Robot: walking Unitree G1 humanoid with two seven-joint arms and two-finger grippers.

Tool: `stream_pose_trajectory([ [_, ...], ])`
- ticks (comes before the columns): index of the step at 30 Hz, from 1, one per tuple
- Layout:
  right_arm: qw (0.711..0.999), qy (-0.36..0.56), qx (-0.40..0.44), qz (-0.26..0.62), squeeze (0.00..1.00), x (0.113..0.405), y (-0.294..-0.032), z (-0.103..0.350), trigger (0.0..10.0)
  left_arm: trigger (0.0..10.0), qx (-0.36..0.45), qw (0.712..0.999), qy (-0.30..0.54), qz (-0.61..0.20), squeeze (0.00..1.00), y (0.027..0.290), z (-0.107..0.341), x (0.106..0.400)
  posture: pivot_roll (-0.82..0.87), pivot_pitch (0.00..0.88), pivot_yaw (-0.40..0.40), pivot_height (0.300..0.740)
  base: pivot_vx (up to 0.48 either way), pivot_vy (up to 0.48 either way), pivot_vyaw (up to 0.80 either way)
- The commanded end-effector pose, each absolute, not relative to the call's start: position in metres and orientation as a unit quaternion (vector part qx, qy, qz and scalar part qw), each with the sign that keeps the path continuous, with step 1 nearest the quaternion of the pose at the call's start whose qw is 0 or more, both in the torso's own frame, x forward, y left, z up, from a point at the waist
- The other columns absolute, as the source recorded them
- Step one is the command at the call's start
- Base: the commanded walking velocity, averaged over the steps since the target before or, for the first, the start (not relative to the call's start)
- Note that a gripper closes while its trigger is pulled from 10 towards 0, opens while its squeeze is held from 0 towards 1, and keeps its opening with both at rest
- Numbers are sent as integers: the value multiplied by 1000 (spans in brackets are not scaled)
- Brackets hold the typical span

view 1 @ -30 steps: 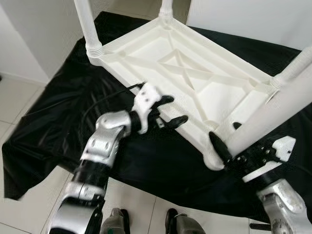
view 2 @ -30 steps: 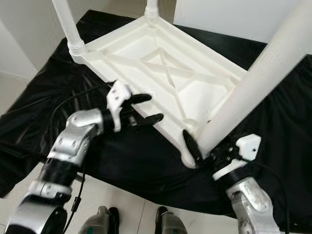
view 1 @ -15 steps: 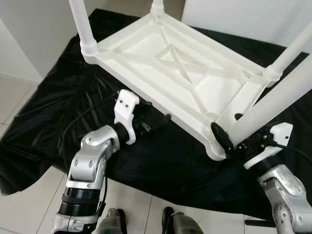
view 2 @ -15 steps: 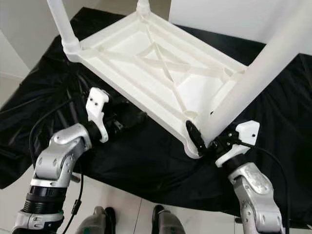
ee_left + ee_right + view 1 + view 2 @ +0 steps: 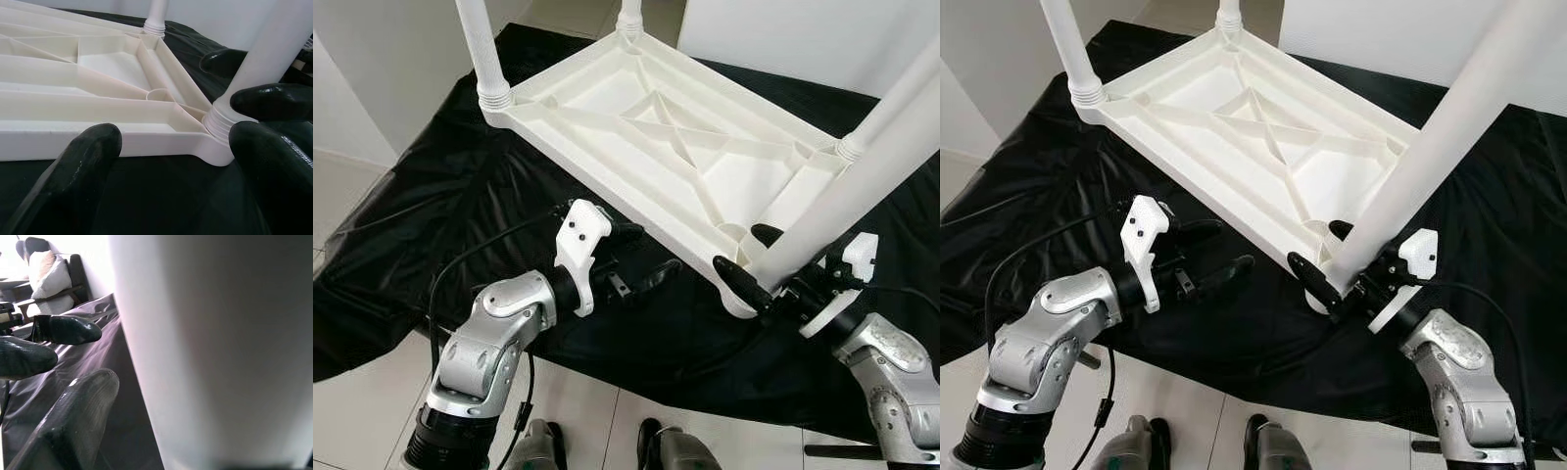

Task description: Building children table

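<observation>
Children's table (image 5: 675, 147), white plastic, lies upside down on a black sheet (image 5: 431, 186) draped over a raised surface, with its ribbed underside facing up. All places below are given relative to this table.

Three legs stand upright in its corner sockets: one at the far-left corner (image 5: 480, 49), one at the far corner (image 5: 629, 15), one at the right corner (image 5: 891, 108). A fourth leg (image 5: 847, 201) rises from the near corner socket (image 5: 739, 299), tilted toward the robot's right.

Right claw (image 5: 754, 262) is clenched around the base of the fourth leg, just above the near corner socket, with one black finger on either side of the leg. In the right wrist view the leg (image 5: 215, 352) runs close along the camera, with one finger (image 5: 68, 431) beside it.

Left claw (image 5: 641, 257) hovers released, just off the table's near long edge and left of the near corner, grasping nothing. In the left wrist view its fingers (image 5: 83, 171) point at the table edge (image 5: 98, 139) and the near corner socket (image 5: 217, 132).

White floor tiles (image 5: 352, 411) show below the sheet on the robot's side. A cable (image 5: 484, 250) loops over the sheet from the left arm. The robot's feet (image 5: 671, 450) stand below the sheet's near edge.
</observation>
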State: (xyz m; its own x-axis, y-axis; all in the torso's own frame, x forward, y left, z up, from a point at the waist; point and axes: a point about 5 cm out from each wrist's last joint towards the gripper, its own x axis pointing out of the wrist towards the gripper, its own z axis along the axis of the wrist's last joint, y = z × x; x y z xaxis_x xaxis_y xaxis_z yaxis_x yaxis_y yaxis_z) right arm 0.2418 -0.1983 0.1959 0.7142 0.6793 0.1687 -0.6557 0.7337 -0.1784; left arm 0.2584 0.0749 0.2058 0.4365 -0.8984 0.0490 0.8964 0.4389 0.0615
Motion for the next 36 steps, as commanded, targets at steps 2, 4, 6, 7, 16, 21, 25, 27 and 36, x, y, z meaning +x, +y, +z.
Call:
stream_pose_trajectory([
  [2, 925, -98, -61, 362, 0, 242, -205, 191, 9451, 10000, 22, 788, -26, -615, 0, 73, 201, 244, 44, 174, -54, 740, 0, 0, 0],
  [4, 927, -93, -66, 358, 0, 242, -209, 189, 10000, 10000, 24, 781, -18, -624, 0, 75, 199, 240, 45, 175, -52, 740, 0, 0, 0],
  [6, 927, -90, -68, 357, 0, 243, -211, 188, 9725, 10000, 29, 776, -15, -630, 0, 76, 198, 238, 46, 174, -52, 740, 0, 0, 0],
  [7, 929, -87, -72, 351, 0, 245, -215, 185, 4353, 10000, 33, 776, -9, -630, 0, 73, 196, 238, 52, 170, -55, 740, 0, 0, 0],
  [16, 931, -86, -70, 347, 0, 251, -221, 183, 0, 10000, 27, 769, -22, -638, 0, 58, 201, 238, 58, 167, -50, 740, 0, 0, 0],
  [21, 932, -95, -68, 344, 0, 255, -219, 185, 0, 10000, 47, 758, -33, -650, 0, 47, 200, 237, 54, 166, -48, 740, 0, 0, 0],
  [25, 936, -98, -58, 333, 0, 257, -219, 184, 0, 10000, 49, 745, -41, -664, 0, 41, 203, 233, 58, 166, -56, 740, 0, 0, 0],
  [27, 940, -97, -54, 324, 0, 257, -218, 183, 0, 10000, 50, 743, -40, -666, 0, 39, 202, 234, 56, 167, -60, 740, 0, 0, 0],
  [36, 978, -67, -33, 196, 0, 252, -192, 165, 0, 10000, 53, 744, -44, -664, 0, 34, 201, 239, 32, 171, -78, 740, 0, 0, 0],
])
